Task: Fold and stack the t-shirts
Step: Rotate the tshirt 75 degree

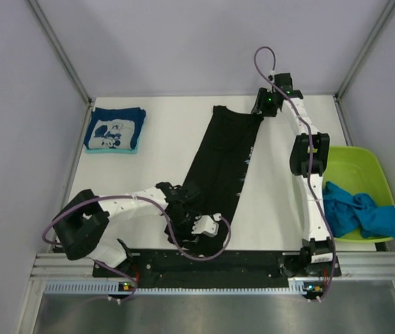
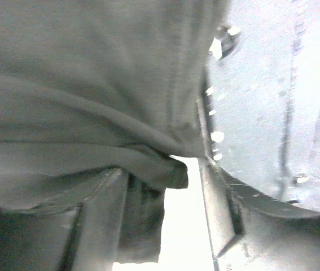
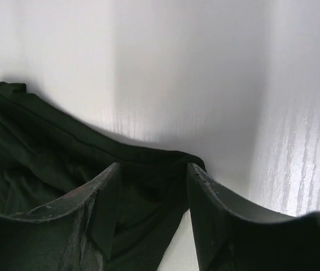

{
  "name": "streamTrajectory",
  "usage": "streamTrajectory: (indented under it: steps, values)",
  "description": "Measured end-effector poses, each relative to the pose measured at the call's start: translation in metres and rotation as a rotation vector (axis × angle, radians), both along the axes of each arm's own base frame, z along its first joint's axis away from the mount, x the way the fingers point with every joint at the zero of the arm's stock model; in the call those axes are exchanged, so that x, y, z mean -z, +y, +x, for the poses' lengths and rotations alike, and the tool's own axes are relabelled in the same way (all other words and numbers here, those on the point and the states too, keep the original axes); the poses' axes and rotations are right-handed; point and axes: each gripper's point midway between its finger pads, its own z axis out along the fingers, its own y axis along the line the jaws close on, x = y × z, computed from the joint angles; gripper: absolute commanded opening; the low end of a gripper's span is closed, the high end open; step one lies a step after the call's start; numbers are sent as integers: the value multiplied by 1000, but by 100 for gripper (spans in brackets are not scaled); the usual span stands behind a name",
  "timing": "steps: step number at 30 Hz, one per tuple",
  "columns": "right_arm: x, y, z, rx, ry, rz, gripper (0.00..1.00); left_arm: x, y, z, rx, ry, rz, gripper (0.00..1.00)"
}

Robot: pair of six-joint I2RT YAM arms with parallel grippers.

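Observation:
A large black t-shirt point(image 1: 221, 163) lies folded into a long strip running from the far middle of the table to the near edge. My left gripper point(image 1: 207, 228) is at its near end. In the left wrist view the gripper point(image 2: 161, 164) has its jaws apart, with cloth point(image 2: 92, 113) draped over the left finger and bunched at the tips. My right gripper point(image 1: 261, 106) is at the strip's far right corner. It point(image 3: 152, 166) is open astride that corner of the black t-shirt point(image 3: 47, 147). A folded navy t-shirt point(image 1: 115, 129) with a white graphic lies at the far left.
A lime-green tub point(image 1: 357, 170) stands at the right edge and holds crumpled bright blue t-shirts point(image 1: 361, 212). Grey walls enclose the table on three sides. A black rail point(image 1: 204, 263) runs along the near edge between the arm bases.

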Motion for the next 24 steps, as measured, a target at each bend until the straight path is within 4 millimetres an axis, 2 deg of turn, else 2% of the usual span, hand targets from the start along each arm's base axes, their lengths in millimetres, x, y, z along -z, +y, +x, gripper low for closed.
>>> streamTrajectory:
  steps: [2,3,6,8,11,14,16,17,18,19,21,23,24]
  values:
    - [-4,-1,2,-1,-6,38,62,-5,-12,-9,36,53,-5,67]
    - [-8,-3,5,-1,-19,49,64,-9,-15,-11,44,70,-9,93]
    - [-22,-15,8,3,-56,48,73,-27,-20,-14,60,85,-40,95]
    - [-41,-21,6,1,-85,38,78,-41,-20,-15,70,67,-75,95]
    - [-94,-28,0,-14,-170,18,81,-67,-17,-18,86,20,-142,94]
    - [-172,-22,-26,-73,-303,-18,80,-90,-11,-14,71,-52,-221,87]
    - [-224,-7,-60,-159,-409,-58,80,-101,-5,-2,35,-112,-275,84]
    - [-242,4,-80,-208,-450,-76,80,-105,0,6,12,-148,-295,84]
    - [-260,24,-112,-289,-512,-106,79,-105,7,12,-6,-182,-304,85]
    - [-267,43,-143,-367,-540,-120,78,-102,12,17,-17,-211,-305,86]
    - [-272,97,-224,-598,-619,-118,77,-89,18,18,3,-240,-302,88]
    - [-255,144,-312,-857,-680,-64,76,-64,25,14,28,-237,-276,90]
    - [-239,154,-351,-965,-689,-46,75,-54,28,12,37,-232,-264,90]
